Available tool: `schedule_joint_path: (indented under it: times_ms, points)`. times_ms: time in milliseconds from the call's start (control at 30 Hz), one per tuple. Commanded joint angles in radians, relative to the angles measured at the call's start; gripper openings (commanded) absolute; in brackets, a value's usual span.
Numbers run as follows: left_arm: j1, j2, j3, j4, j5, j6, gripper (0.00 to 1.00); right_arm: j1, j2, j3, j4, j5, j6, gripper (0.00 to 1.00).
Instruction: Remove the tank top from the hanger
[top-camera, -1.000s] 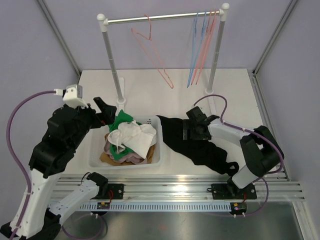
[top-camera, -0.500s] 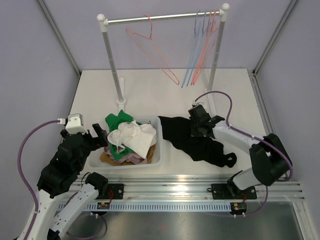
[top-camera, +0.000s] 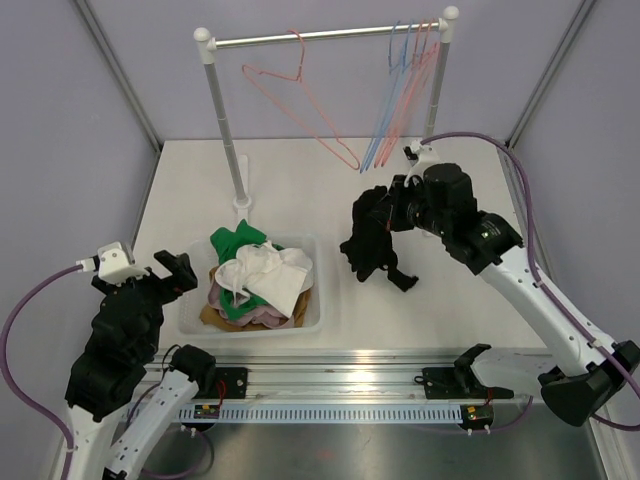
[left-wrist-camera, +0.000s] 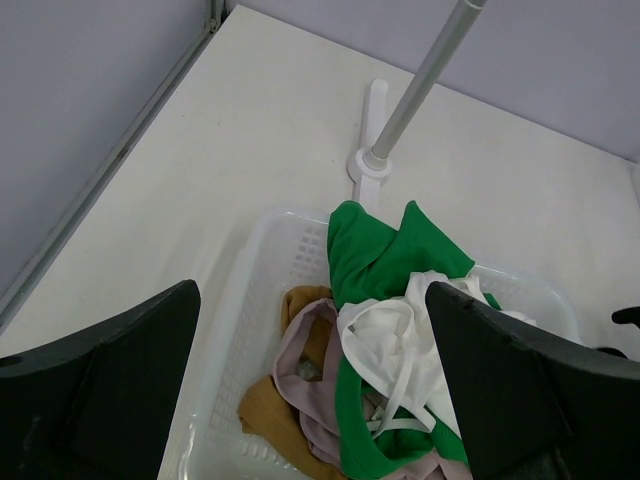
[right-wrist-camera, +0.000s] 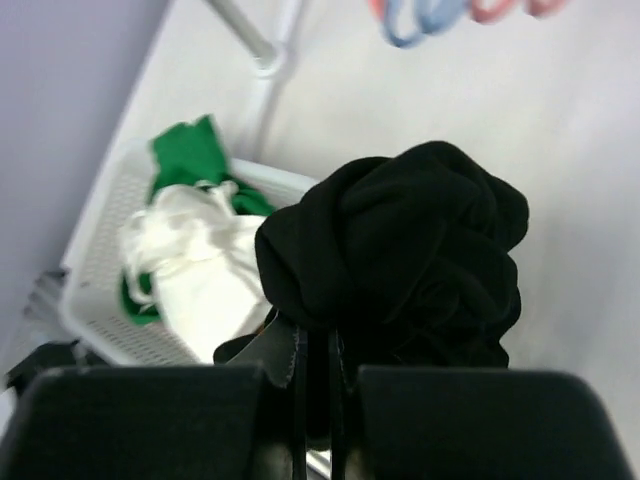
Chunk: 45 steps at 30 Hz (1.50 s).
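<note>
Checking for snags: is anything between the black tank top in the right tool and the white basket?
Nothing visible: only bare table separates the tank top, clamped in the right tool, from the basket, which is already heaped with clothes.

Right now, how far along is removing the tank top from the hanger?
Done: the pink hanger hangs bare on the rail, and the black tank top is off it. In hand: the right gripper is shut on the bunched top, holding it up over the table. Left: setting it down, perhaps in the white basket; the left gripper sits open beside it.
</note>
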Motion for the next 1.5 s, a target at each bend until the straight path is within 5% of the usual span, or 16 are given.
schedule_joint_path:
  times_ms: [0,267,633,1100,1233,1467]
  points:
    - [0.011,0.011,-0.007,0.059,-0.013,0.001,0.99,0.009,-0.013,0.134,0.018,-0.215,0.008,0.0]
    - [0.028,0.007,-0.009,0.059,-0.002,-0.004,0.99,0.098,0.113,0.357,0.026,-0.32,0.015,0.0]
    - [0.065,0.005,-0.012,0.068,0.016,0.004,0.99,0.414,0.368,0.483,0.143,-0.077,-0.038,0.0]
    - [0.073,-0.021,-0.017,0.071,0.027,0.004,0.99,0.457,0.736,1.168,-0.124,0.056,-0.172,0.0]
    - [0.073,-0.026,-0.017,0.07,0.028,0.004,0.99,0.457,0.715,1.061,-0.072,0.041,-0.147,0.0]
    - [0.074,-0.056,-0.013,0.065,-0.002,-0.004,0.99,0.459,0.545,0.473,0.214,-0.045,-0.002,0.0]
